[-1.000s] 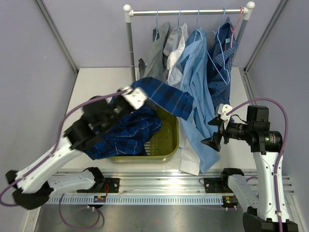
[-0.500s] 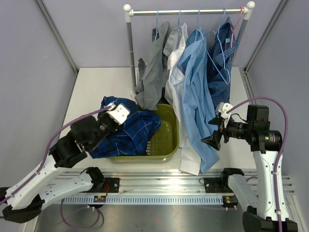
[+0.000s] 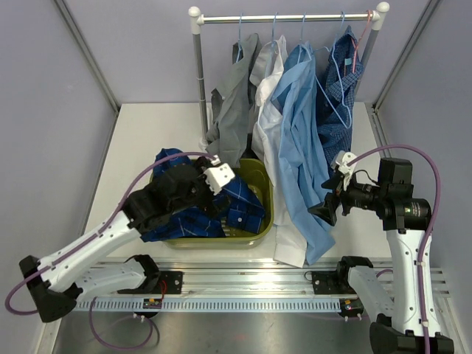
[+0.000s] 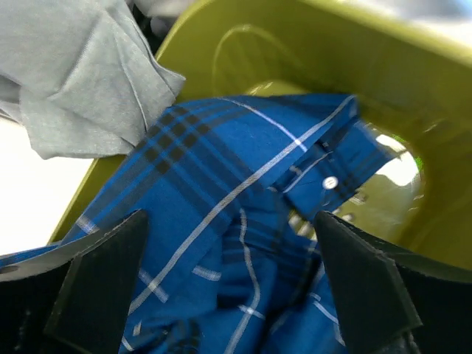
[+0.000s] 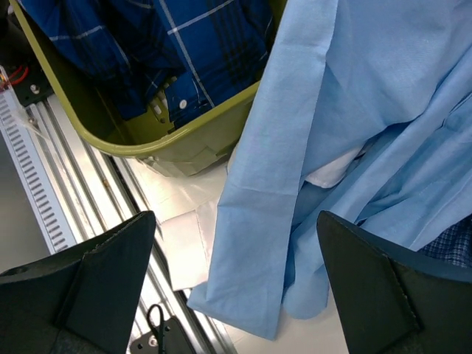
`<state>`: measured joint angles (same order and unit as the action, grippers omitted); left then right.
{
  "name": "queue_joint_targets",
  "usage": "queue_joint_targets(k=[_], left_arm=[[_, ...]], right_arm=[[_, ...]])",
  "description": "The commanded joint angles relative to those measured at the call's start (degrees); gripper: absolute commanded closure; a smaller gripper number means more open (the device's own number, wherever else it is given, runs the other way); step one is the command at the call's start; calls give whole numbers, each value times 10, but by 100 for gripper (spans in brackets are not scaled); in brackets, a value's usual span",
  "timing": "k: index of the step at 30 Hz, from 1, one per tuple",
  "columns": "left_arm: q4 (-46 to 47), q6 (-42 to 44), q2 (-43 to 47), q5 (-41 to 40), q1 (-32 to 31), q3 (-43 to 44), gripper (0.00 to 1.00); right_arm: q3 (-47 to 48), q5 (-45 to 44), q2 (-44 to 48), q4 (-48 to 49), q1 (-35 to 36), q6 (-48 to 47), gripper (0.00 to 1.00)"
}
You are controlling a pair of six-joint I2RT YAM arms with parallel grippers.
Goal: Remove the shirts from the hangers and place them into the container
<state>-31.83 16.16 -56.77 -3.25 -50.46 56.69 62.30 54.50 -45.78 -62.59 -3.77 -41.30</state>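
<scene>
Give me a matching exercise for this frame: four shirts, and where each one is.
Shirts:
1. windowpane-check shirt
2. grey shirt
3. light blue shirt
4. navy small-check shirt

Places:
a. rightmost on the rail
b. lying in the container
c. leftmost on the rail
d. second from the right on the rail

Pairs: 1-b, 2-c, 3-d, 4-a
</scene>
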Motion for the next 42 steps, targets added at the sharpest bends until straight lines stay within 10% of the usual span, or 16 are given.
queue_joint_targets(k=[1,9,22,28,36,42], left_arm=[[41,-65,95,96,26,3,1],[83,-147,210,21,39,-52,1],[133,-215,255,-8,40,-121,1],[134,-221,273,-12,39,-134,1],[123,-225,294,-18,39,-148,1],[128,-221,302,-20,40,-159,1]], right_arm=[[26,-16,-14,39,-3,82,2],[230,-11,-153,55,14,248,12],[495,-521,-359,230,255,432,5],[492,-777,-411,318,332,463,1],[500,-909,-471,345,343,481,2],[480,-898,-478,350,343,483,27]])
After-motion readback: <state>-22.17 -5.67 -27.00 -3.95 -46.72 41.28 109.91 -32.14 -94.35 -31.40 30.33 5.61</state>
